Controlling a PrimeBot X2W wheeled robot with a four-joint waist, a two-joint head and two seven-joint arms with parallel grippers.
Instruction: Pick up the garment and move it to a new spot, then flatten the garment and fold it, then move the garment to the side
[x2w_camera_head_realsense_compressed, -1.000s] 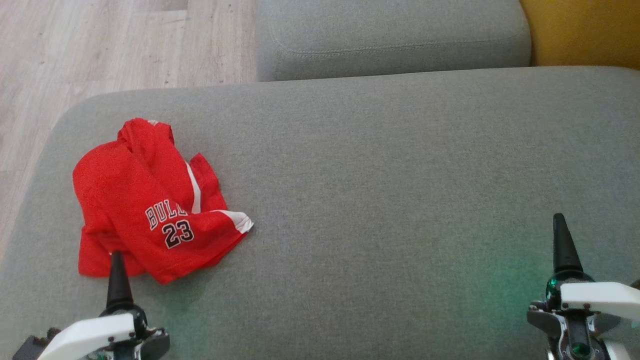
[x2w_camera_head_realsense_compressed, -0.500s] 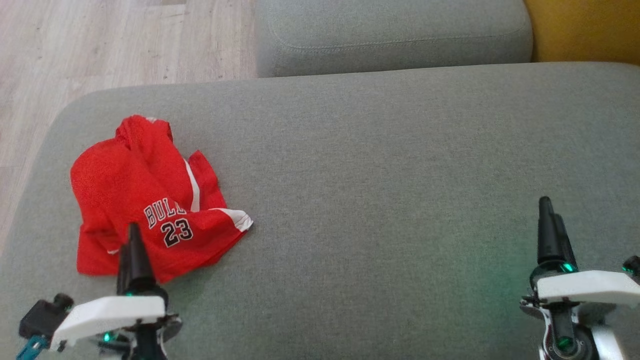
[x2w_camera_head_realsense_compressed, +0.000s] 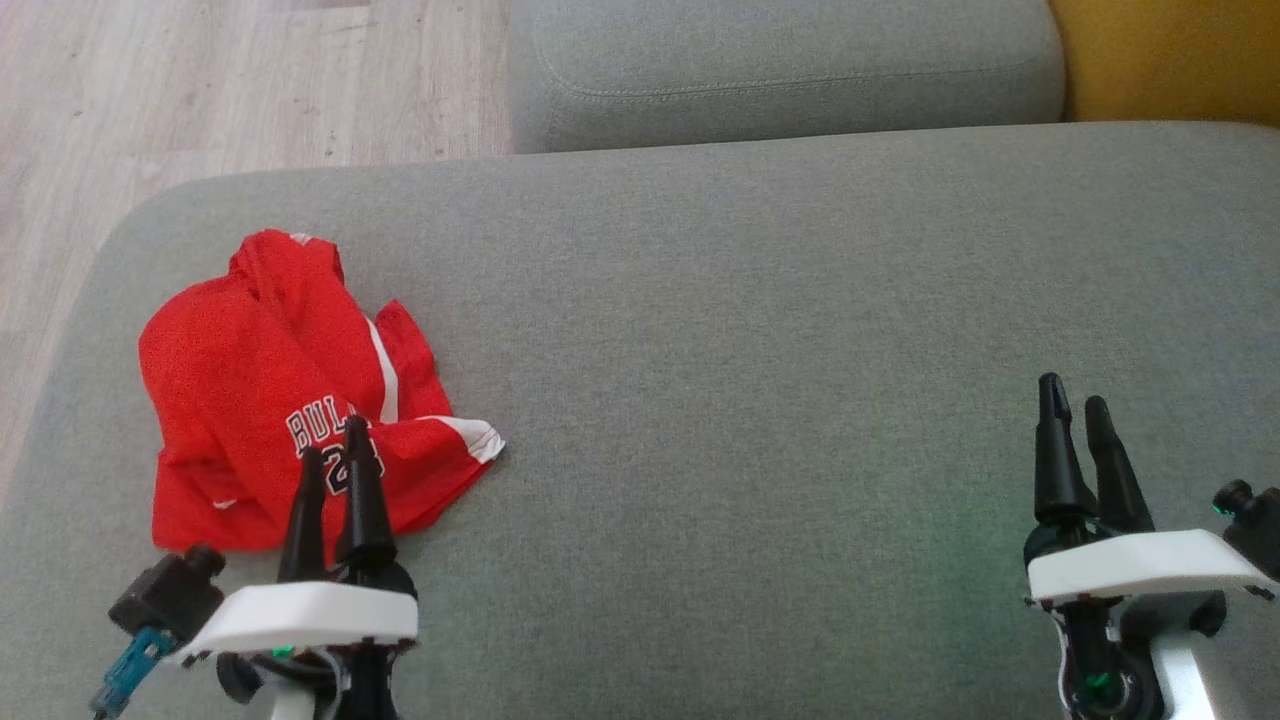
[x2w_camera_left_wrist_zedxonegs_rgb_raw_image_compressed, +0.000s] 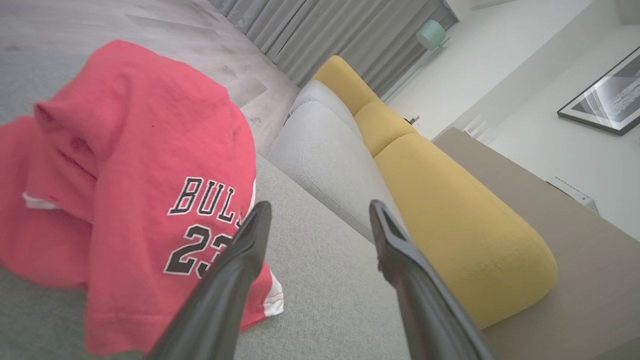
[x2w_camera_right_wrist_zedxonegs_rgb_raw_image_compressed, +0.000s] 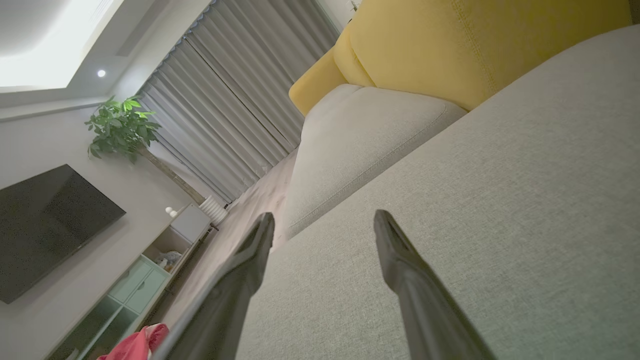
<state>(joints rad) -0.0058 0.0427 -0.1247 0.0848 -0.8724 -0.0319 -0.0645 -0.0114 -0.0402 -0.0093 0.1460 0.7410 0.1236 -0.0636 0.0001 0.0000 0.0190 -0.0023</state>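
Lying crumpled, the garment (x2w_camera_head_realsense_compressed: 230, 350) sits just ahead of the left claw (x2w_camera_head_realsense_compressed: 333, 440).

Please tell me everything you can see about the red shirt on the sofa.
The red shirt is a sports jersey of thin knitted-looking cloth with white trim and black-and-white print, "BUL" above 23. It lies crumpled in a loose heap, folded over itself, on the left part of the grey sofa seat, near its edge. The open left claw hovers at its printed side; whether it touches cannot be told.
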